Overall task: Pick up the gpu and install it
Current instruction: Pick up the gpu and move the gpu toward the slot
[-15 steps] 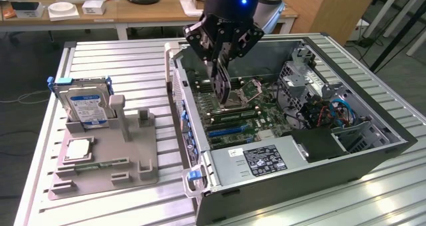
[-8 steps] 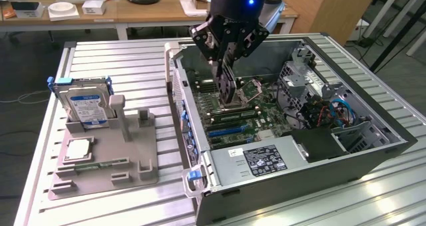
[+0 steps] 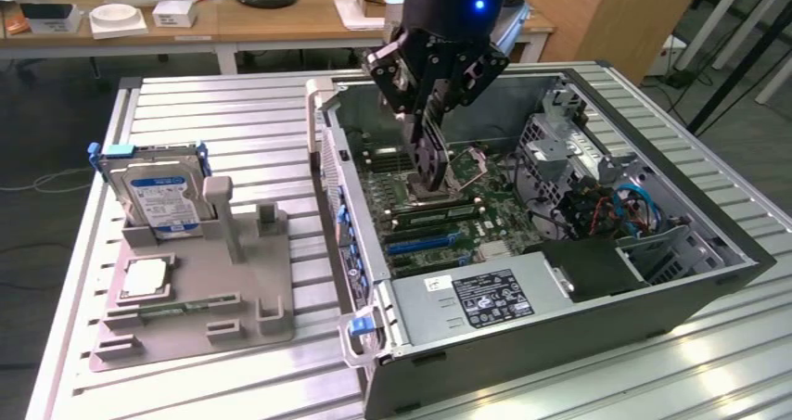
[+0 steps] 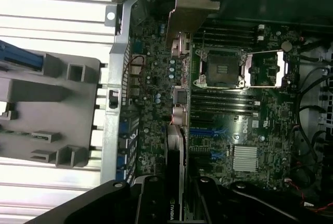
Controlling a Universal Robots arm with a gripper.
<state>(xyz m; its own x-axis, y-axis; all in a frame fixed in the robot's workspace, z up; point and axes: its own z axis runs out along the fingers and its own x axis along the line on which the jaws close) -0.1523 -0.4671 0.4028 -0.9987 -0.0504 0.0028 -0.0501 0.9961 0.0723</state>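
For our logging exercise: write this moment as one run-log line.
pincer: shut on gpu | gpu: upright over motherboard, inside open computer case | hard drive: in gray holder

Bright overhead light is glaring off the ribbed metal surface (image 3: 223, 123), while the inside of the computer case (image 3: 557, 355) is sitting in dim shadow.

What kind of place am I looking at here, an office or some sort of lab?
Probably a robotics lab or test workshop: a robot gripper holds a gpu over an open computer case on a slatted metal table, with wooden desks behind.
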